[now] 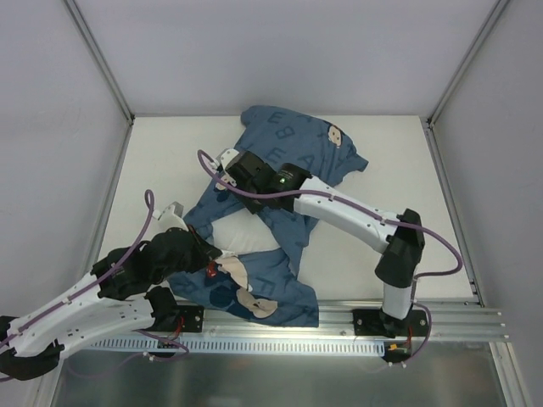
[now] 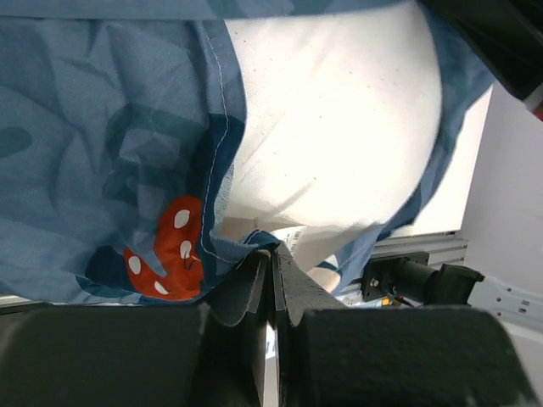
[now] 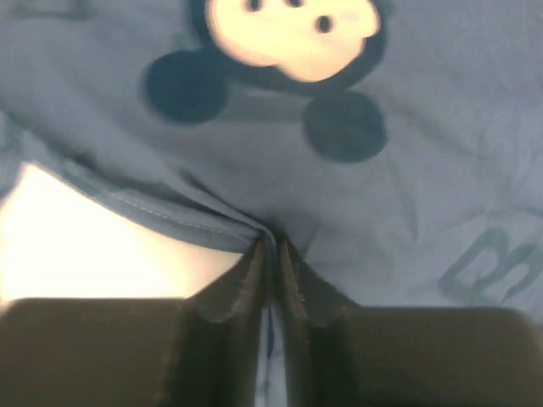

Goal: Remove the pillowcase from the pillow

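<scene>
Top external view, quick count: one pillowcase point(image 1: 284, 144), one pillow point(image 1: 246, 237), two arms, all on one white table point(image 1: 399, 170). The blue cover is crumpled through the middle of the frame, running from upper centre down to the lower centre edge by the rail point(image 1: 441, 318). It's only partway off, since just a white patch of pillow pokes out left of centre, with blue fabric above and below it. The left arm point(image 1: 93, 297) comes in from the lower left and the right arm point(image 1: 348, 212) from the lower right, both reaching into the fabric. Left wrist cam: left gripper point(image 2: 273, 253) is clamped with its two fingers pressed together on the pillowcase hem, right where blue meets white, and there's one red spotted print point(image 2: 165, 246) just left of it. Right wrist cam: right gripper point(image 3: 271, 246) is also pinched tight on the stitched hem, pillow showing at lower left, one mouse face point(image 3: 293, 34) printed at the top.
</scene>
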You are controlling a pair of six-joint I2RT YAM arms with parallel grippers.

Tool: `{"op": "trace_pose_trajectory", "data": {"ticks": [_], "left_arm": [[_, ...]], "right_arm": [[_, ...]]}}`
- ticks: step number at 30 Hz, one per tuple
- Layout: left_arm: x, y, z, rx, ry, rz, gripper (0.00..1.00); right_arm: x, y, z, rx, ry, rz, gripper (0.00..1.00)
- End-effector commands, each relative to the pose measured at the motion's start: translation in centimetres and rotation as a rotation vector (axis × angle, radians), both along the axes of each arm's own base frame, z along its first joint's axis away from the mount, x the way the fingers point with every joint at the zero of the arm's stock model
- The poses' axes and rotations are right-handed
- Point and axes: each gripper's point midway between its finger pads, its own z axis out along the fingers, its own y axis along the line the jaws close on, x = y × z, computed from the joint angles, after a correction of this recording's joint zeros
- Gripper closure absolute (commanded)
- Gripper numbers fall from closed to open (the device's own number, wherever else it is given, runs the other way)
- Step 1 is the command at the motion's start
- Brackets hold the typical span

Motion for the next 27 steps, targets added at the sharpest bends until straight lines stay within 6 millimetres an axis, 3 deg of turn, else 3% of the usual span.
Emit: {"op": "trace_pose_trajectory", "data": {"ticks": [1,3,4,6,7,8,10,12,13,14,16,17,18,20,21,23,24,27], "left_arm": [[0.7,0.9,2.3,0.009,-0.082,0.006,1.00],[0.6,0.7,2.3,0.011,-0.078,-0.007,1.00],[0.6,0.6,2.3,0.021,-0.077,-0.015,1.00],[0.5,-0.1,1.6,0.049,-0.039,-0.043,1.00],[0.6,-0.3,1.3,0.064,-0.024,-0.052,1.00],[0.6,-0.6,1.0,0.083,-0.005,-0.062,1.00],[0.8,-1.6,0.4,0.129,0.039,-0.097,1.00],[1.4,-2.4,1.0,0.145,0.040,-0.109,1.00],[2.1,-2.9,0.6,0.182,0.044,-0.123,1.00],[2.7,-3.2,0.7,0.190,0.040,-0.125,1.00],[3.9,-3.9,0.5,0.224,0.051,-0.162,1.00],[5.2,-3.2,0.5,0.231,0.055,-0.126,1.00],[6.1,-3.0,0.6,0.241,0.059,-0.117,1.00],[7.3,-2.2,1.3,0.221,0.056,-0.129,1.00],[9.0,-0.6,2.0,0.210,0.033,-0.085,1.00],[9.9,-0.1,3.6,0.166,-0.001,-0.086,1.00],[10.8,1.4,3.9,0.188,-0.019,-0.056,1.00],[11.6,1.8,5.4,0.151,-0.040,-0.059,1.00]], "right_arm": [[4.1,-3.8,0.1,-0.058,-0.015,-0.205,0.92],[5.6,-4.8,1.2,0.014,-0.002,-0.313,0.99],[7.5,-6.7,1.8,0.045,-0.002,-0.394,0.99],[9.0,-8.8,3.8,0.154,0.004,-0.528,0.99],[10.6,-11.3,4.0,0.184,0.012,-0.612,0.99],[11.1,-12.2,5.6,0.259,0.005,-0.641,0.99],[12.0,-15.1,5.7,0.305,0.009,-0.733,0.99],[11.7,-17.1,7.5,0.342,-0.035,-0.776,0.99],[11.2,-18.7,7.7,0.339,-0.060,-0.809,0.99],[11.0,-19.1,6.6,0.314,-0.050,-0.825,0.99],[9.7,-20.8,7.4,0.344,-0.069,-0.858,0.99],[8.9,-21.8,6.2,0.321,-0.062,-0.885,0.99],[7.9,-22.8,7.5,0.361,-0.086,-0.895,0.99],[6.5,-24.3,6.7,0.358,-0.083,-0.921,0.99],[5.3,-25.0,8.3,0.409,-0.110,-0.913,0.99],[3.7,-25.6,8.6,0.432,-0.105,-0.902,0.99],[3.1,-26.0,9.1,0.444,-0.108,-0.898,0.99],[0.8,-27.0,11.0,0.481,-0.121,-0.877,0.99]]}}
